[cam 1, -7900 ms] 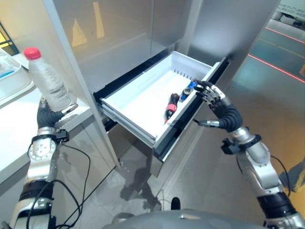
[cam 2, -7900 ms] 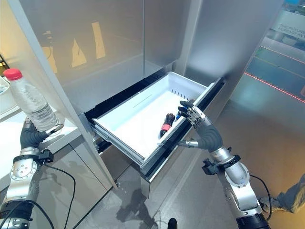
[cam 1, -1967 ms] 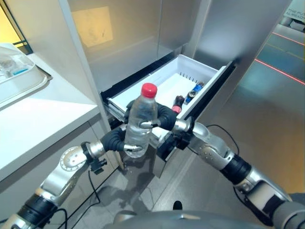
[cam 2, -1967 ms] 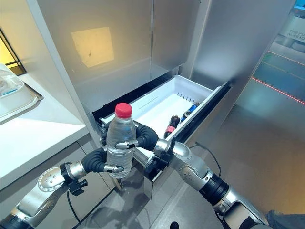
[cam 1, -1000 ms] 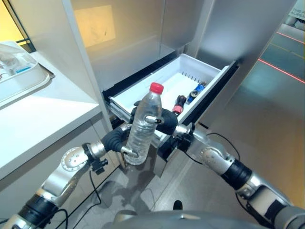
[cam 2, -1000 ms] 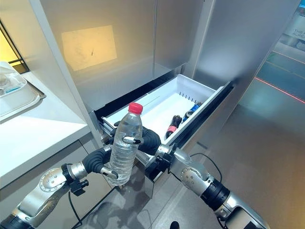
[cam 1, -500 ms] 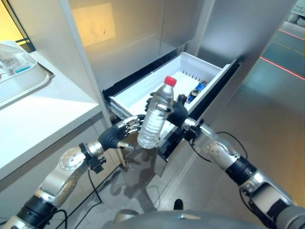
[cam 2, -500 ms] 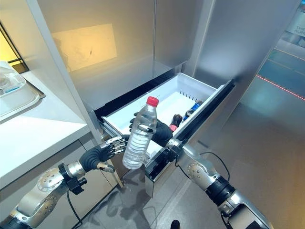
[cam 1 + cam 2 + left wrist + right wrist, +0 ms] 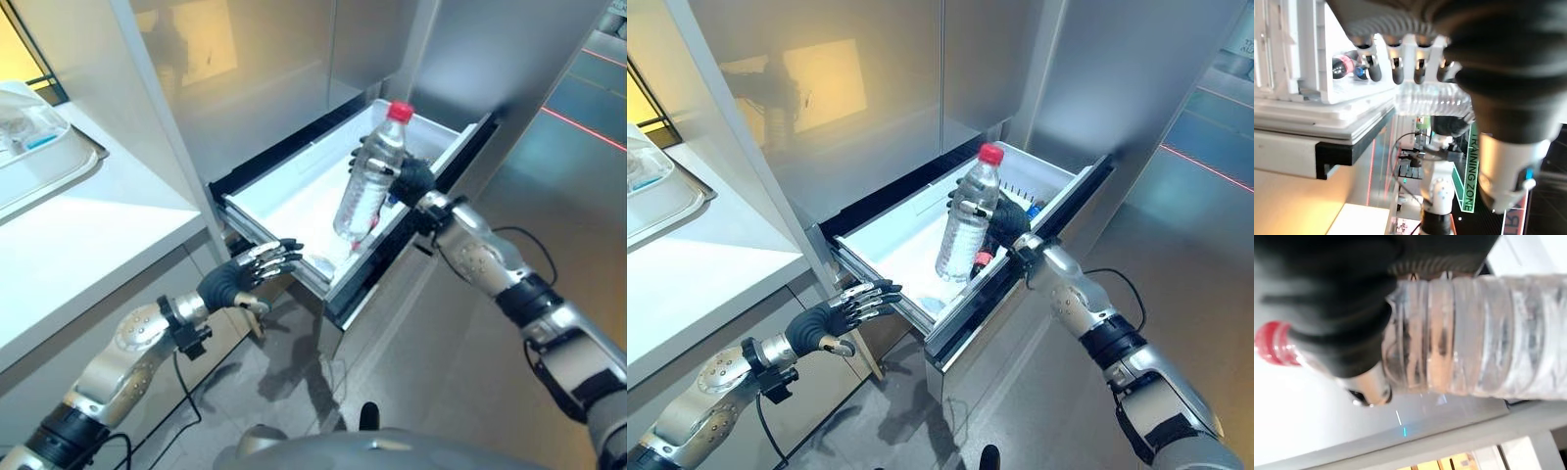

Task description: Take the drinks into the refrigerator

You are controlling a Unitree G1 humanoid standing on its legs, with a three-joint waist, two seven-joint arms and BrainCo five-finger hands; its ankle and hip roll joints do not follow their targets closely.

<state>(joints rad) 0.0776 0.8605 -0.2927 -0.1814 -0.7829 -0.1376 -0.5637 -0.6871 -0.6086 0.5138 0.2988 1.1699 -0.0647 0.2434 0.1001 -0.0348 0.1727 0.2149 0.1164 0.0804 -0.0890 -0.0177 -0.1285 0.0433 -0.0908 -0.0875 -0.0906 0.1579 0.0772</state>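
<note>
A clear water bottle point(image 9: 364, 186) with a red cap point(image 9: 399, 111) hangs tilted above the open white refrigerator drawer point(image 9: 292, 201). My right hand point(image 9: 415, 180) is shut on its upper body, the fingers wrapped round the ribbed plastic point(image 9: 1474, 352). A dark bottle with a red label point(image 9: 1345, 63) lies inside the drawer, partly hidden behind the held bottle in the eye views. My left hand point(image 9: 245, 278) is low in front of the drawer's near corner, open, fingers straight and holding nothing.
Steel refrigerator doors point(image 9: 265, 78) rise behind the drawer. A white counter point(image 9: 78, 225) with a tray point(image 9: 39, 147) stands at the left. The drawer's dark front panel point(image 9: 392, 257) juts out toward the grey floor point(image 9: 470, 392) at the right.
The right hand has taken the bottle from the left hand and carried it to above the drawer. The left hand is now open and apart from the bottle.
</note>
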